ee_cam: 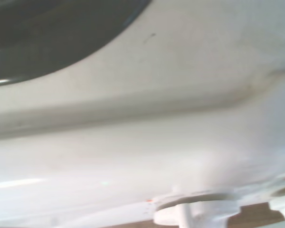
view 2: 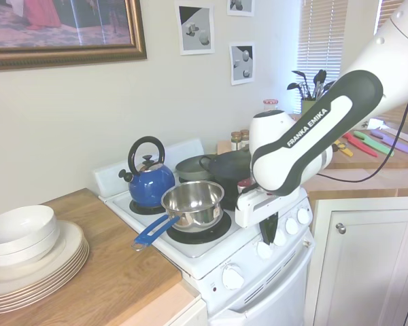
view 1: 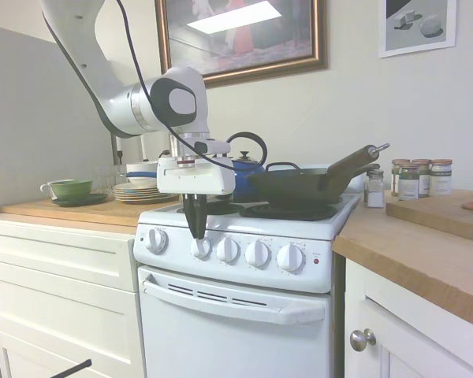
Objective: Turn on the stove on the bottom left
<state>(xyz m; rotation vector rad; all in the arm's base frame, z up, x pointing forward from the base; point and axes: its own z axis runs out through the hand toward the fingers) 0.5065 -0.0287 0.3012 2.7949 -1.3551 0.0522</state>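
The stove [view 1: 244, 299], a white enamel range between wooden counters, has five round white knobs across its front panel, and the gripper [view 1: 197, 235] hangs pointing down right at the second knob [view 1: 201, 249] from the left, its dark fingers drawn narrow and seemingly touching or pinching it, though the view is too poor to say it is truly gripped. Judging from this, the reach is done and the turn itself is left. On top sit a shiny steel pot [view 2: 192, 202] with a blue handle on a black coil, a glossy blue kettle [view 2: 148, 182] and a dark pan [view 1: 303, 185].
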